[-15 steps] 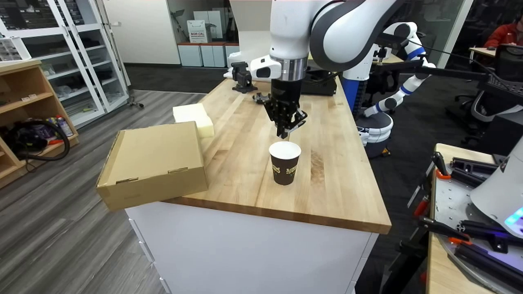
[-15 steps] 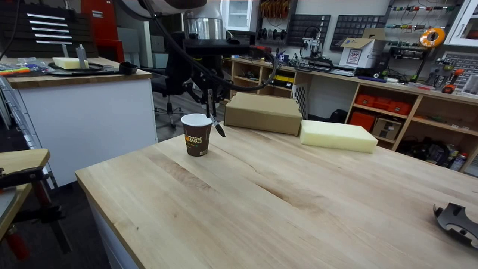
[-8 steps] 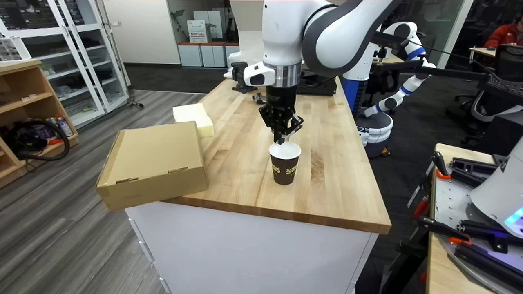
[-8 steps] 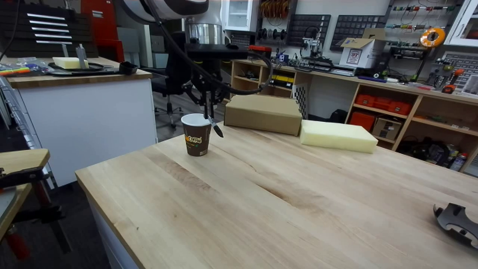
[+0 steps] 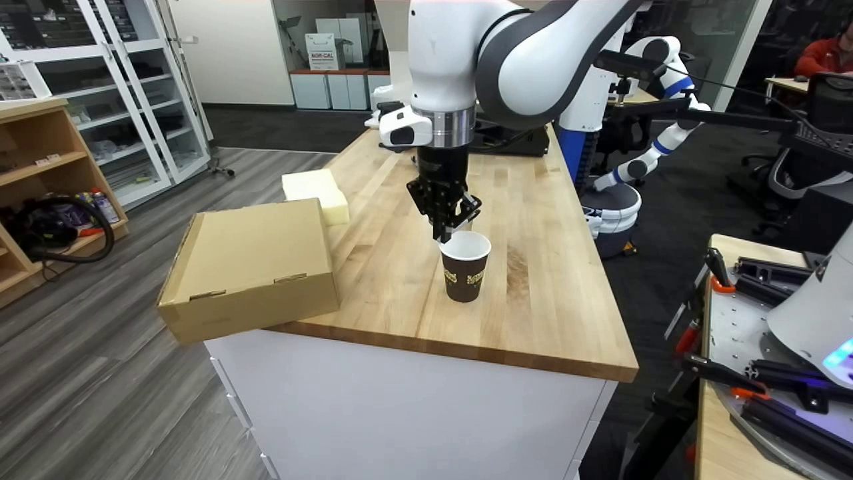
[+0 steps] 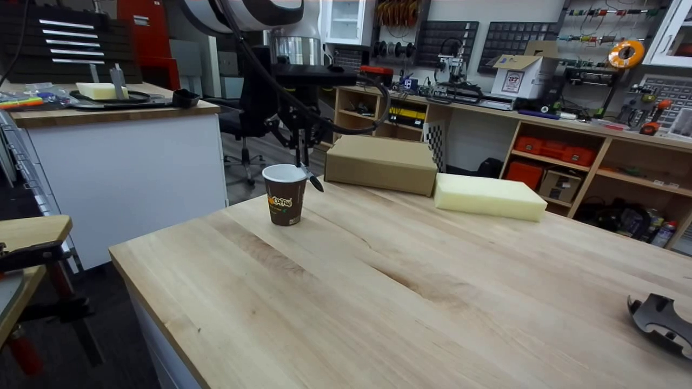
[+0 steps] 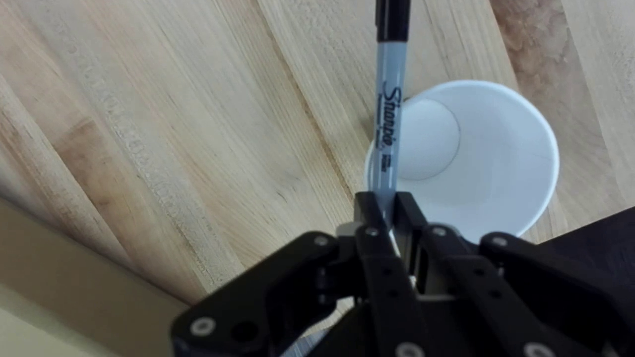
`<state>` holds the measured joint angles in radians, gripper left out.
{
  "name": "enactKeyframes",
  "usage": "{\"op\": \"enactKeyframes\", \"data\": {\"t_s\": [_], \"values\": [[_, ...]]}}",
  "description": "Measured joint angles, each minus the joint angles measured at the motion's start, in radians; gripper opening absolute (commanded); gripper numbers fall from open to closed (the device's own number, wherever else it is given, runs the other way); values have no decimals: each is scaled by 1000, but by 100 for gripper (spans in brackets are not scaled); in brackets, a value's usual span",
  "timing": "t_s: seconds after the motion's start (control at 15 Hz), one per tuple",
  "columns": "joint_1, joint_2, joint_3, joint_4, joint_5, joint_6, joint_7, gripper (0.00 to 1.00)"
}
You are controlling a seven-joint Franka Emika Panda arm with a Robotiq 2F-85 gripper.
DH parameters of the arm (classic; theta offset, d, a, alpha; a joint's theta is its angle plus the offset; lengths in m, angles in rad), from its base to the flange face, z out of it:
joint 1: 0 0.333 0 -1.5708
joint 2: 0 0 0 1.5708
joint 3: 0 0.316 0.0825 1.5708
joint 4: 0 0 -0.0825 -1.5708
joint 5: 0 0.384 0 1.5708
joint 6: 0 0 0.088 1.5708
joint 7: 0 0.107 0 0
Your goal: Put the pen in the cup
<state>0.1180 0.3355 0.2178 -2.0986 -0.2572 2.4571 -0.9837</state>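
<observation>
The pen (image 7: 390,114) is a grey marker with a black cap. My gripper (image 7: 386,203) is shut on its rear part. In the wrist view the pen runs across the left edge of the cup (image 7: 486,168), whose inside looks empty. The brown paper cup with a white rim stands upright in both exterior views (image 5: 464,275) (image 6: 285,199). In an exterior view the pen (image 6: 315,183) slants down with its cap outside the rim. The fingertips (image 6: 303,161) are at rim height beside the cup; I cannot tell if anything touches it.
The cup stands on a wooden table (image 5: 400,310) near its end. A cardboard box (image 5: 253,260) overhangs the table's edge, with a pale foam block (image 5: 318,193) behind it. A dark curved part (image 6: 662,324) lies on the tabletop. A side table (image 5: 753,333) holds clamps.
My gripper, holding the pen, has moved left and down across the cup's rim in an exterior view. The pen's cap has shifted slightly up and left. The cup has not moved.
</observation>
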Motion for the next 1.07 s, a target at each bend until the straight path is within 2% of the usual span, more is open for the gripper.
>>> {"op": "enactKeyframes", "data": {"t_s": [0.4,1.07], "values": [[6,16,13,38,0,-22,0,7],[55,17,35,83,1,-98,4,7]]}}
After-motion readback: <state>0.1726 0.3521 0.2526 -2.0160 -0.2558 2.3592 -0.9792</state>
